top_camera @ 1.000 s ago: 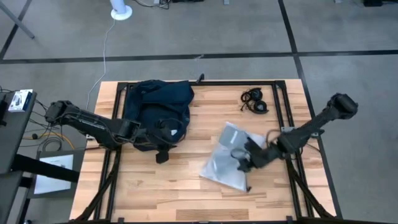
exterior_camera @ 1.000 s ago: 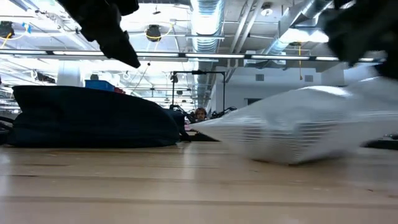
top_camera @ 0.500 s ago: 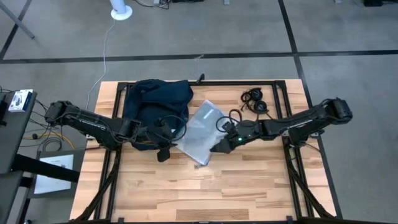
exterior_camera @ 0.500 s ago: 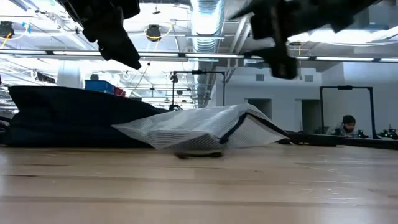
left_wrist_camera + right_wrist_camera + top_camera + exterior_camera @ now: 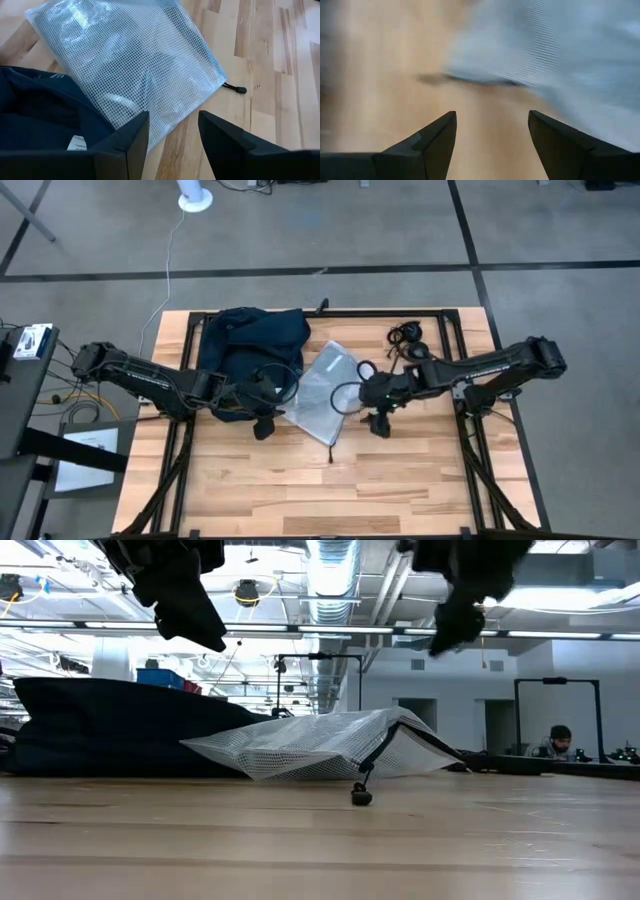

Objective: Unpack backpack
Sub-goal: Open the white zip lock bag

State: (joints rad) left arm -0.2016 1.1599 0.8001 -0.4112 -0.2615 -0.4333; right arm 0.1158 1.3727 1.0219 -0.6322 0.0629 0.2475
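mesh pouch [image 5: 580,65] motion-blurred in right wrist view, contents [image 5: 125,75] indistinct

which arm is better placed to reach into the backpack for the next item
Left, most likely. The left gripper hangs open at the edge of the backpack, beside the mesh pouch. The right gripper is open too, but on the pouch's far side, over bare table.

The backpack [image 5: 250,352] lies slumped on the far left part of the wooden table, a large soft bag of dark navy fabric with a rounded, crumpled outline. From table height it [image 5: 130,730] reads as a low dark mound, and my left wrist camera sees its folds [image 5: 45,125] close up.
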